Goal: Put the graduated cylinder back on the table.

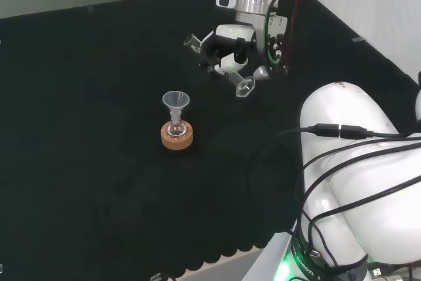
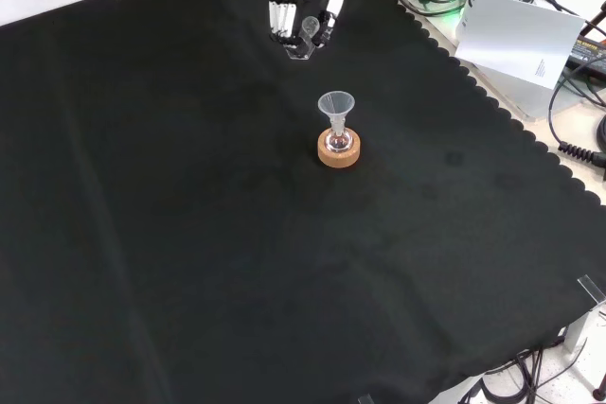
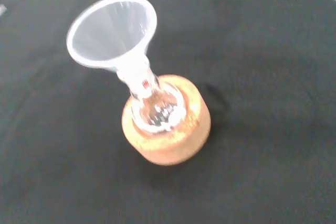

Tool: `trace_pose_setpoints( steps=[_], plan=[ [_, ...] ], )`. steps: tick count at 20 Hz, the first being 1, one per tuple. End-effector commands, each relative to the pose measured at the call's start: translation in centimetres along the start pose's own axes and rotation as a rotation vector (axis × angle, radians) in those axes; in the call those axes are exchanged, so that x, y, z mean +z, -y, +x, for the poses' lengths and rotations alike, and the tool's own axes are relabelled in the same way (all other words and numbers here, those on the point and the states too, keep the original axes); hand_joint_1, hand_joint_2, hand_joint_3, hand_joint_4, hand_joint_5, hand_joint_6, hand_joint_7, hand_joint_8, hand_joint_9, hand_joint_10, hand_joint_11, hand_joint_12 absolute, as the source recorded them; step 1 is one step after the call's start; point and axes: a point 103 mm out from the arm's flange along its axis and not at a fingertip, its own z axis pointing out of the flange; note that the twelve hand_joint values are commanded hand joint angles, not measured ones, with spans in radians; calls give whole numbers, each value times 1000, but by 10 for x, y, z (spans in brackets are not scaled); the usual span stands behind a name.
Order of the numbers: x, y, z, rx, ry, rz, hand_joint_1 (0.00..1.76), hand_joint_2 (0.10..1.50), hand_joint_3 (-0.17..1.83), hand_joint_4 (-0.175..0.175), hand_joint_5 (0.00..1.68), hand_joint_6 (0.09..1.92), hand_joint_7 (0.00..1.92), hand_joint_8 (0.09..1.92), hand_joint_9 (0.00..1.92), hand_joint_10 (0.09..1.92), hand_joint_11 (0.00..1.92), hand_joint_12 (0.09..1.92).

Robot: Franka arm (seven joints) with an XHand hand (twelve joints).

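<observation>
1. Holding the graduated cylinder (image 1: 220, 64) up off the cloth (image 1: 85, 182) – that's where your hand (image 1: 230, 47) is: fingers curled round the clear tube, carried tilted, almost lying over, in mid-air.
2. In the head view its hexagonal foot (image 1: 245, 87) sticks out lower right of the hand and the open mouth upper left, so it's nowhere near upright yet.
3. In the front view the hand (image 2: 301, 8) sits near the top edge w/ the cylinder (image 2: 308, 29) poking out between the fingers; the funnel (image 2: 335, 104) on its small flask (image 2: 337, 142) and cork ring (image 2: 339, 150) stands nearer the camera, well apart from it.
4. Progress, as I judge it: nothing set down so far. You've got to turn it upright, lower it to bare cloth, let go, and steer clear of the funnel setup.
5. Hard to make out: whether there's any liquid in the cylinder – can't tell; glass is clear against black. Its mid section is covered by the fingers.
6. Wrist view gives you the funnel (image 3: 113, 32), flask (image 3: 156, 107) and cork ring (image 3: 167, 129) from above, nothing touching them.
</observation>
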Motion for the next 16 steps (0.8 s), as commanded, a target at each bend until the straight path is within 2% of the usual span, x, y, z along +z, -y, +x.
trace_pose_setpoints(
  steps=[1,8,11,16],
  plan=[
    [0,-12,-10,-23,-77,-80,1325,1224,4,-65,871,921,763,1370,1114,511,983,881],
    [1,-41,-35,-50,-203,-213,1325,1224,4,-65,871,923,763,1372,1111,515,982,883],
    [6,-57,-42,-78,-246,-261,1325,1224,3,-65,871,924,763,1372,1109,516,982,884],
    [16,-80,-52,-108,-301,-299,1325,1224,3,-65,871,924,763,1371,1106,516,981,885]
  ],
)
